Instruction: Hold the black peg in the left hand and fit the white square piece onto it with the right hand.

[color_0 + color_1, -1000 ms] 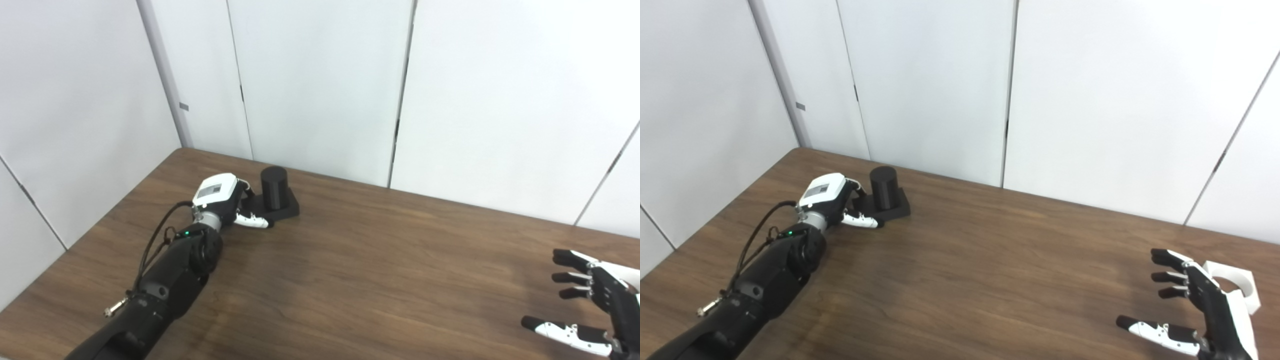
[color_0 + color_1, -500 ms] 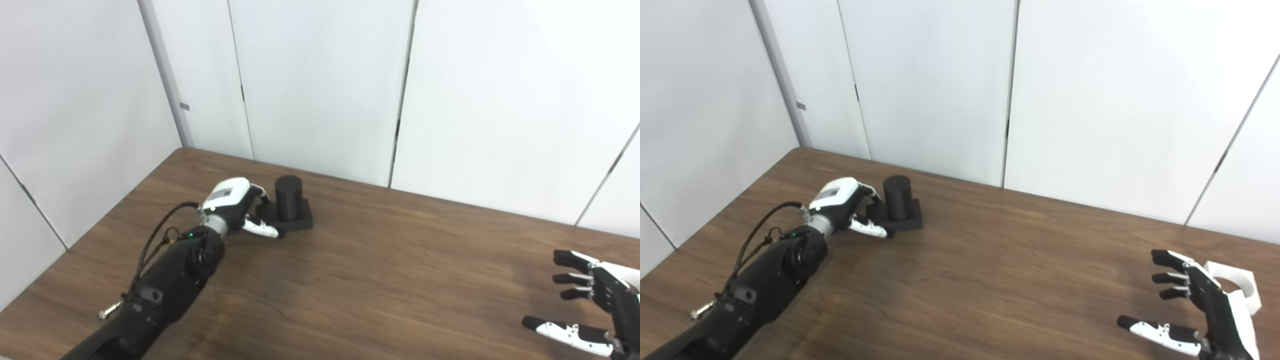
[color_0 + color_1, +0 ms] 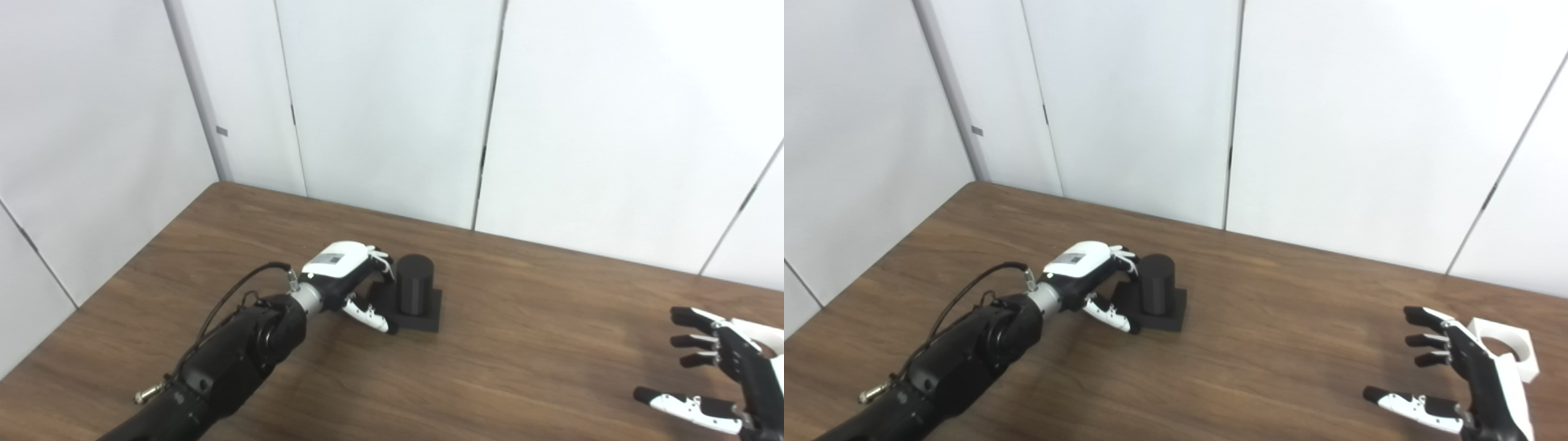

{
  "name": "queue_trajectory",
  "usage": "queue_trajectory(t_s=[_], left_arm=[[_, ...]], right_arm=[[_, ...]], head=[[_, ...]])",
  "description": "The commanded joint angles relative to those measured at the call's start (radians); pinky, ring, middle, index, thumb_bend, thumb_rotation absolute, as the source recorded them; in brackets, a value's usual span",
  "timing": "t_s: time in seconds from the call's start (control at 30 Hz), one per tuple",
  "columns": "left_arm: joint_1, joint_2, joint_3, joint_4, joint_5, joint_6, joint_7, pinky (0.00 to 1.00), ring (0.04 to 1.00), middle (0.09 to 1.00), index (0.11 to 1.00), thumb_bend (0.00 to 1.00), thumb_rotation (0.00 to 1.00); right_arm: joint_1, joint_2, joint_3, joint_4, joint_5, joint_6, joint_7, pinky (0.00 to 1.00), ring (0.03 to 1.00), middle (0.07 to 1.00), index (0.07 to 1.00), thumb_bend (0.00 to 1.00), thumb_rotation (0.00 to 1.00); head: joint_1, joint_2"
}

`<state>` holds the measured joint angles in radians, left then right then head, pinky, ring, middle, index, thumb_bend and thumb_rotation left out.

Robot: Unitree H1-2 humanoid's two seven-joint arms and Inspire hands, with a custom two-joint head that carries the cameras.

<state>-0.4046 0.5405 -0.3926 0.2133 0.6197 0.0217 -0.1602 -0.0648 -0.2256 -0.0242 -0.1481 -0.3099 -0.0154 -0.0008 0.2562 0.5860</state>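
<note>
The black peg (image 3: 414,294), an upright cylinder on a square black base, stands on the wooden table (image 3: 520,343) left of centre. My left hand (image 3: 349,285) is shut on the left edge of its base, fingers over the top and thumb along the front. The peg also shows in the right eye view (image 3: 1157,293). The white square piece (image 3: 1507,349) with a round hole lies flat at the far right of the table. My right hand (image 3: 1464,383) is open and empty just in front and left of it, fingers spread.
White wall panels (image 3: 392,104) rise behind the table's far edge. The table's left edge (image 3: 116,269) runs diagonally beside my left arm. Bare wood lies between the peg and the white piece.
My left hand has dragged the black peg to the right and toward me, from the table's back left to left of centre. The right hand has stayed put.
</note>
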Motion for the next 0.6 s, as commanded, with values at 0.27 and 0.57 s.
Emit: queue_trajectory(t_s=[0.27,0.57], left_arm=[[0.006,-0.083,-0.089,-0.035,0.051,-0.066,-0.042,0.85,0.909,0.861,0.49,0.52,0.07],[0.011,-0.118,-0.157,-0.049,0.081,-0.11,-0.061,0.88,0.925,0.877,0.491,0.52,0.07]], right_arm=[[-0.044,-0.002,0.005,0.038,-0.029,-0.102,-0.053,0.52,0.647,0.747,0.731,0.59,0.0],[-0.053,0.014,0.024,0.054,-0.06,-0.11,-0.073,0.51,0.645,0.749,0.741,0.57,0.0]], head=[[-0.107,0.031],[-0.2,0.051]])
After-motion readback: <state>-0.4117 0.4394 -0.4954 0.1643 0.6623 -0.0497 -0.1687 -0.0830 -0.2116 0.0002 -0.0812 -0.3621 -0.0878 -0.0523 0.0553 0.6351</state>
